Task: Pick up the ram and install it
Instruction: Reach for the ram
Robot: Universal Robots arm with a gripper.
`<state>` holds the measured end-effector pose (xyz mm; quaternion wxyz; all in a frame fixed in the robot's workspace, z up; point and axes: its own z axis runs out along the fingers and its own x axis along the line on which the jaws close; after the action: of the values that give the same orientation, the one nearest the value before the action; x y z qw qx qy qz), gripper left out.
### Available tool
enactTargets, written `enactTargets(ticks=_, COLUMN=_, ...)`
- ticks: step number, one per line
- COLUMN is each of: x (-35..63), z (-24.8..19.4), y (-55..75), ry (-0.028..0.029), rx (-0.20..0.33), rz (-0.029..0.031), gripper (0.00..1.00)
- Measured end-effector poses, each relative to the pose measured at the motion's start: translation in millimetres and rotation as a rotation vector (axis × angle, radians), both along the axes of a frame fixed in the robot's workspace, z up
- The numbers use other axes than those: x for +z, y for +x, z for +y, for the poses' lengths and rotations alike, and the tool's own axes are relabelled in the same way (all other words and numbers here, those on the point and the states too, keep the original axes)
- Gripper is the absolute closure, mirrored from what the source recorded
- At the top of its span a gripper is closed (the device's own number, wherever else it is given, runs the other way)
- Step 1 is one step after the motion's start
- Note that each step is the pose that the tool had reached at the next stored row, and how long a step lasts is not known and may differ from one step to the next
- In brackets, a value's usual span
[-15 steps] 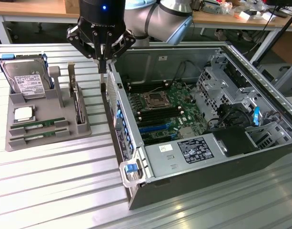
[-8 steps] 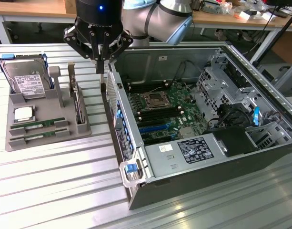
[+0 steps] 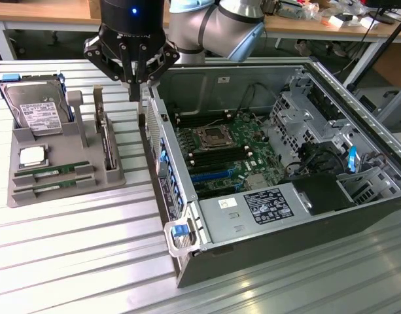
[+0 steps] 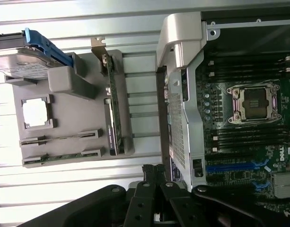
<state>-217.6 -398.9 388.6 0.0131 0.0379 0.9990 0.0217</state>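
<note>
1. Surface. The table (image 3: 76, 261) is ribbed sheet metal, silver-grey, with its ribs running across the exterior view. Back tables (image 3: 43, 10) with wooden tops stand behind it, and cables and small parts lie on them.

2. Load on the table. A grey tray (image 3: 69, 140) sits near the table's edge at the exterior view's left. An open case (image 3: 252, 252) takes up the middle and the exterior view's right, with its motherboard (image 3: 226, 154) exposed. A narrow strip of bare table separates the tray from the case.

3. Tray contents. A hard drive (image 3: 33, 108) leans at the tray's far edge. A processor (image 3: 31, 156) lies in a square pocket below it. A card (image 3: 107, 140) stands on edge along the tray side nearest the case.

4. Task part. The ram (image 3: 53, 171) sits in a long slot by the tray's near edge. A second ram (image 3: 53, 184) lies parallel just beside it, closer to that edge.

5. Claw. The arm (image 3: 213, 26) reaches in from the table's far edge. The claw (image 3: 136, 88) is clenched, its fingers pressed together on nothing. It hangs above the strip between tray and case, high up, beside the near part of the tray. Both sticks lie well below it, at the tray's near end, and nothing touches them.
</note>
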Motion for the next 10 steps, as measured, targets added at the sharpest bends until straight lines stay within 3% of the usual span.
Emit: enactTargets(ticks=10, x=-0.6, z=0.0, y=-3.7, ry=0.0000, rx=0.000, rz=0.0000, gripper=0.89)
